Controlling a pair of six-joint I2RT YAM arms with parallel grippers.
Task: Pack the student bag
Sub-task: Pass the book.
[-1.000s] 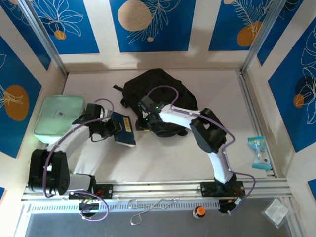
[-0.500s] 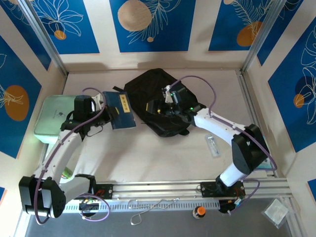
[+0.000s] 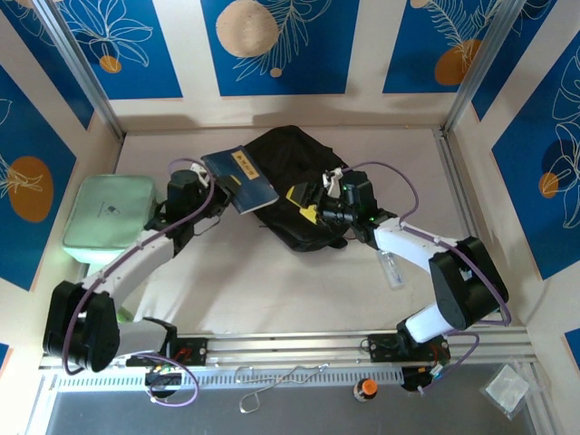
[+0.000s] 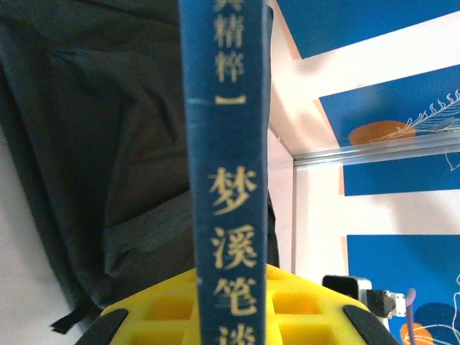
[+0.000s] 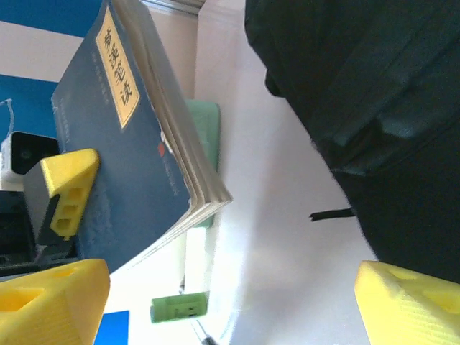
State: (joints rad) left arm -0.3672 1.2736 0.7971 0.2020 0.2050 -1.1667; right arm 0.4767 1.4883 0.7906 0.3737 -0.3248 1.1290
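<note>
Top view: the student bag (image 3: pixel 294 168) lies on the table (image 3: pixel 272 272) at upper centre of the frame. It is black, slumped and flat, close to the back wall.

The left gripper (image 3: pixel 213 188) is left of centre and clamped on a blue book (image 3: pixel 240 177). The book is tilted, and its far corner overlaps the upper left edge of the bag. Whether book and bag touch cannot be told.

Left wrist view: the book's spine (image 4: pixel 223 180) runs straight up the middle of the frame with gold characters on it. It is pinched between the yellow pads (image 4: pixel 302 305) at the bottom edge. The bag's dark fabric (image 4: pixel 108 144) fills the left half behind it.

The right gripper (image 3: pixel 302 205) is over the right-hand part of the bag, just right of centre, with its jaws spread wide and nothing between them.

Right wrist view: the yellow fingertips (image 5: pixel 50 298) sit in the two bottom corners, far apart, with bare table between them. The book (image 5: pixel 122 158) stands at the left, cover and page edges showing. The bag (image 5: pixel 374 93) is at the upper right.

A mint-green case (image 3: pixel 109 213) lies flat at the left of the top view, well apart from the bag.

A small clear packet (image 3: pixel 390 269) lies on the table right of centre, beside the right arm.
</note>
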